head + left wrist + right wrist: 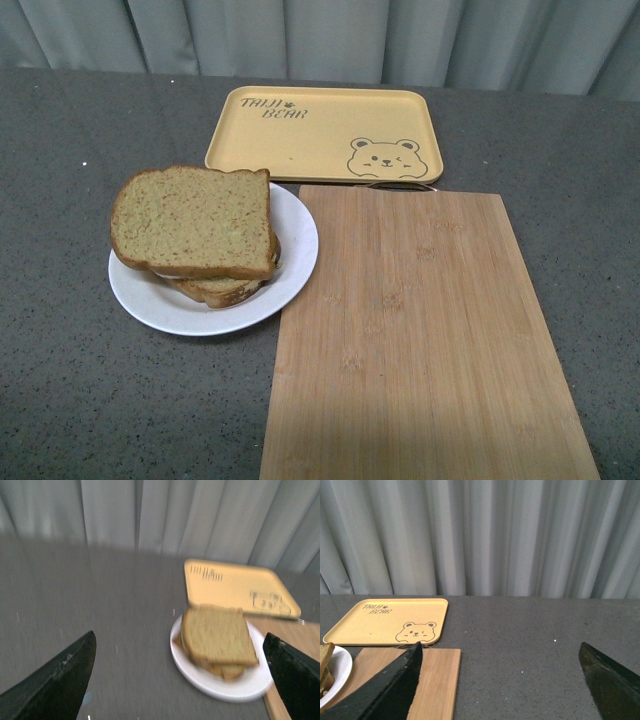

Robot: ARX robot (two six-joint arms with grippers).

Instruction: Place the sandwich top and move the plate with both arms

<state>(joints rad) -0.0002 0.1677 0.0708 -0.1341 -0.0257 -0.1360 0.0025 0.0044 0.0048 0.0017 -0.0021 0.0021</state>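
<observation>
The sandwich top, a plain tan slice with a darker crust, lies on a lower slice on the white plate at the table's left. Neither arm shows in the front view. In the left wrist view, which is blurred, the sandwich top and plate lie ahead of my left gripper, which is open and holds nothing. My right gripper is open over bare grey table, with the plate's rim and a corner of bread at the picture's edge.
A bamboo cutting board lies right of the plate, touching its rim. A yellow bear tray sits behind both. Grey curtains hang along the table's far edge. The tray and board also show in the right wrist view.
</observation>
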